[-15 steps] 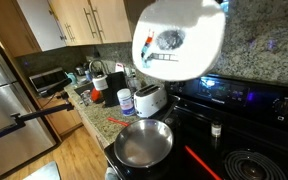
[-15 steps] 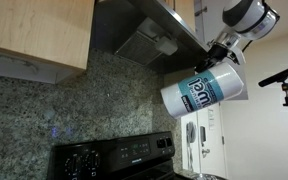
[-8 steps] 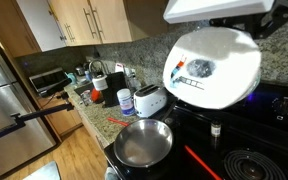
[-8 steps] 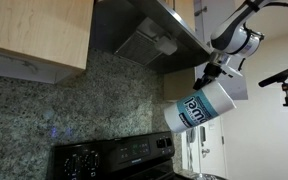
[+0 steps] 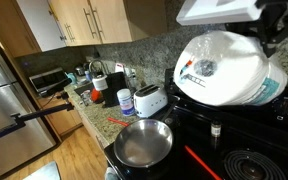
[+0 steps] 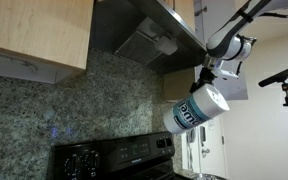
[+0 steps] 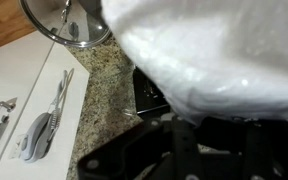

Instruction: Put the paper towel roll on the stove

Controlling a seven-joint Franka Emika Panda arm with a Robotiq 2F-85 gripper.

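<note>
The paper towel roll (image 5: 227, 68) is a bulky white roll in shiny plastic wrap with a small red-blue logo; it hangs in the air above the black stove (image 5: 234, 140). In an exterior view its teal-blue print band (image 6: 194, 110) shows below my gripper (image 6: 216, 80), which is shut on the roll's top end. In the wrist view the roll (image 7: 214, 50) fills the upper frame right against my gripper (image 7: 184, 125). The stove's back panel (image 6: 114, 155) sits just below the roll.
A round silver frying pan (image 5: 142, 143) sits on the stove's front burner. A white toaster (image 5: 150, 99) and a small white canister (image 5: 125, 101) stand on the granite counter beside it. A red utensil (image 5: 202, 163) lies on the stove. The range hood (image 6: 154, 30) is overhead.
The roll, held in my gripper, has swung across and lowered over the stove, tilting so its end faces one exterior camera less squarely.
</note>
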